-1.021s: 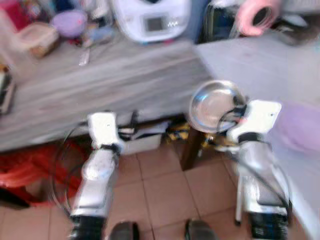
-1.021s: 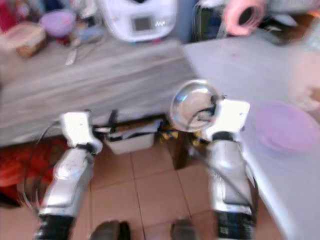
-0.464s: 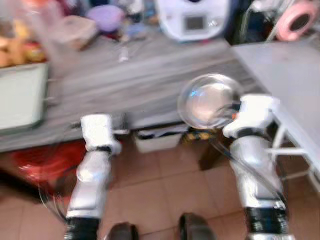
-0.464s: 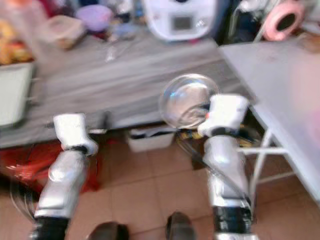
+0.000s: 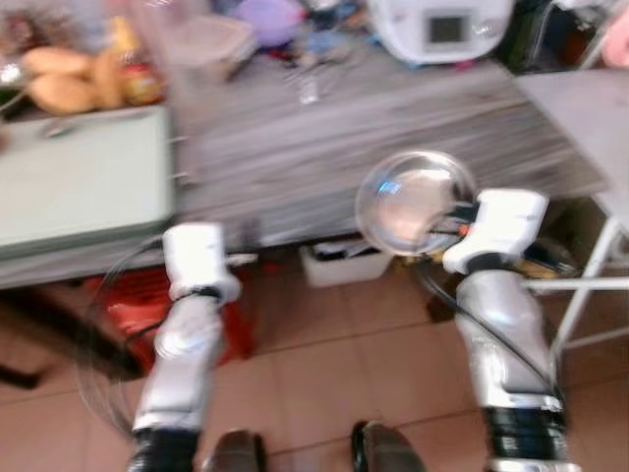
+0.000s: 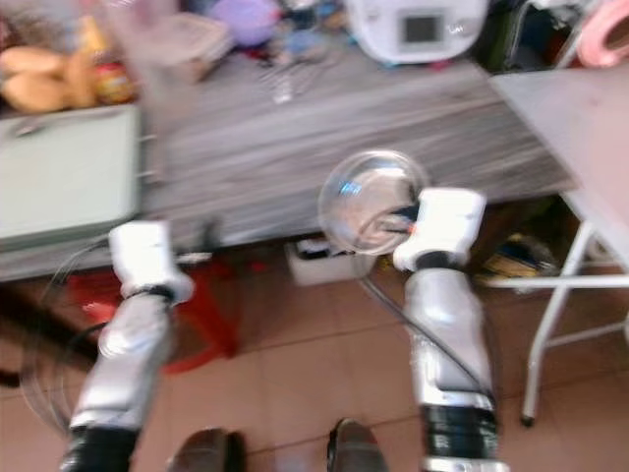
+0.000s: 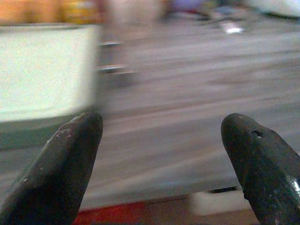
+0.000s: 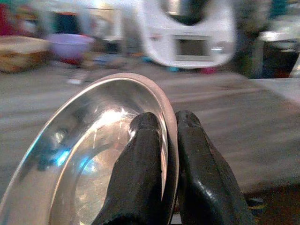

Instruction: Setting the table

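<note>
While the left gripper hangs with its two black fingers spread wide and nothing between them, a pale green tray lies ahead of it and to its left on the grey wooden counter, whose edge runs just beyond the fingertips. Past the tray sit bread rolls and a jar, blurred. Farther right, the right gripper is pinched on the rim of a steel plate, one finger against the shiny inner face and the other behind it; the plate stands tilted on edge, held in the air before the counter's front. Beyond this gripper stands a white appliance, with a purple bowl to its left.
</note>
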Motion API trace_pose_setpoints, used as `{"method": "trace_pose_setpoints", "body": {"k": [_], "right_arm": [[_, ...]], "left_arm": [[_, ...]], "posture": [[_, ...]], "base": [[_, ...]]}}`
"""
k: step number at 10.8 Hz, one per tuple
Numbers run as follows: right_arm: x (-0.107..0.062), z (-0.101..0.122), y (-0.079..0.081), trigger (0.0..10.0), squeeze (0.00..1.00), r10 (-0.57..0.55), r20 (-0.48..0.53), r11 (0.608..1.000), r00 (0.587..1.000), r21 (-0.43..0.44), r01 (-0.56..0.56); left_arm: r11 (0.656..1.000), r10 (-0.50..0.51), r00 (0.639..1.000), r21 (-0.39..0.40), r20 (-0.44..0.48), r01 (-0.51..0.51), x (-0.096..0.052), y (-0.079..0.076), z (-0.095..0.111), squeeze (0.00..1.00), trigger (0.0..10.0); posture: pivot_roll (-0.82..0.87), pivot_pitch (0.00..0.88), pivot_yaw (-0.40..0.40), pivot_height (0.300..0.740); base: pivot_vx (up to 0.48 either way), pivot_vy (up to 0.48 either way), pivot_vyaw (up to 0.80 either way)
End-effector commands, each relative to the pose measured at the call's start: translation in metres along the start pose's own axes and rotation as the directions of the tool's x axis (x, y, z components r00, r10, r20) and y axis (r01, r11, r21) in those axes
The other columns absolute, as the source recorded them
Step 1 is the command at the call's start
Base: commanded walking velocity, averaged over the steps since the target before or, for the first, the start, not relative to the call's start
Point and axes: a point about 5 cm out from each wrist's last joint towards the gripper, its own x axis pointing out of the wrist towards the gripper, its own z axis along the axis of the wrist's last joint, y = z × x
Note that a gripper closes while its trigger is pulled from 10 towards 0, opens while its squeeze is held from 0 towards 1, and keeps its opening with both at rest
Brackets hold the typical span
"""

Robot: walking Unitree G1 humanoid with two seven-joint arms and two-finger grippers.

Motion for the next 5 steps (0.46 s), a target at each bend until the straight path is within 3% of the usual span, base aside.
{"method": "trace_pose_setpoints", "body": {"k": [1,3,4,5], "right_arm": [[0.0,0.003,-0.017,10.0,0.0,-0.077,0.002,0.997,0.997,-0.003,0.077],[0.001,0.0,-0.025,10.0,0.0,-0.12,-0.016,0.993,0.993,-0.01,0.12],[0.001,-0.001,-0.025,10.0,0.0,-0.122,-0.017,0.993,0.992,-0.007,0.122],[-0.001,-0.003,-0.025,10.0,0.0,-0.143,-0.028,0.99,0.989,-0.009,0.143]], "left_arm": [[1.0,-0.031,1.0,0.001,-0.003,0.031,-0.005,-0.008,0.001,0.0,10.0],[0.996,-0.085,0.996,0.015,0.01,0.085,-0.014,-0.01,0.001,0.0,10.0],[0.995,-0.101,0.995,0.026,0.01,0.101,-0.015,-0.01,0.001,0.0,10.0],[0.992,-0.124,0.992,0.023,0.001,0.124,-0.018,-0.011,0.0,0.0,10.0]], "posture": [[-0.07,0.17,0.021,0.74],[-0.06,0.172,0.022,0.74],[-0.06,0.172,0.022,0.74],[-0.06,0.171,0.022,0.74]], "base": [[0.0,0.0,0.46],[0.0,0.0,0.79],[0.326,0.0,0.78],[0.371,0.0,0.0]]}}
